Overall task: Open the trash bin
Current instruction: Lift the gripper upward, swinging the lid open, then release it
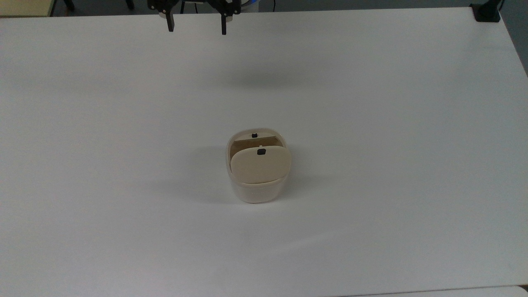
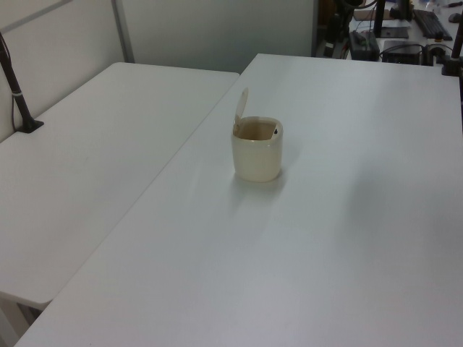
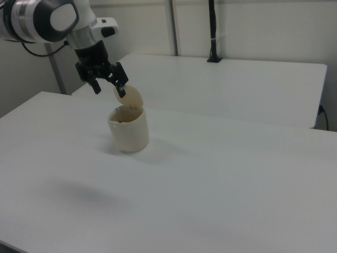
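Hovering spread-fingered, the gripper point(image 1: 196, 27) hangs beyond the lid-raised trash bin point(image 1: 256, 178).

The trash bin point(image 1: 256, 187) is seen in a cream-white tone, its raised lid point(image 1: 260, 166) in a plain, slightly darker beige. A small black button point(image 1: 260, 152) is carried near the lid's edge, and a second black spot point(image 1: 254, 135) is shown on the rim. The inside is tinted brownish. The table point(image 1: 371, 123) is coloured a uniform white, without pattern. The gripper point(image 3: 109, 87) is finished in black, while the arm point(image 3: 47, 18) above it is clad in white with grey and black parts.
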Tool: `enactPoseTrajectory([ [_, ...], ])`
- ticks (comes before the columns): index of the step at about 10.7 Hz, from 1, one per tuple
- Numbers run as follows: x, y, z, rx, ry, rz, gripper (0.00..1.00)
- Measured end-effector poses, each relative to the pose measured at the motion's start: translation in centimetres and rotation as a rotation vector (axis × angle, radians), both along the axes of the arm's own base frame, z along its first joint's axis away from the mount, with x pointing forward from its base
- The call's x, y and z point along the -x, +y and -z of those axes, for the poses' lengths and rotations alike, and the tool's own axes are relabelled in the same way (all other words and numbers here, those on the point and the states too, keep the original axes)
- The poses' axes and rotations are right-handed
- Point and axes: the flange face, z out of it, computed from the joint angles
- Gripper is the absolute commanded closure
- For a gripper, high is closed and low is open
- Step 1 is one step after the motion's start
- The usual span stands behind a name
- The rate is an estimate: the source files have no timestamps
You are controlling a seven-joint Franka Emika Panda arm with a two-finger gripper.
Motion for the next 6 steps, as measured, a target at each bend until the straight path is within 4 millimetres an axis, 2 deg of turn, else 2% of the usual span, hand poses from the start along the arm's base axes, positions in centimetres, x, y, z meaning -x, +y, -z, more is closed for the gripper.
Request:
enactPoseTrajectory([
  [6,-0.22,-0.14,0.9,-0.003,0.034,0.025,0.0],
])
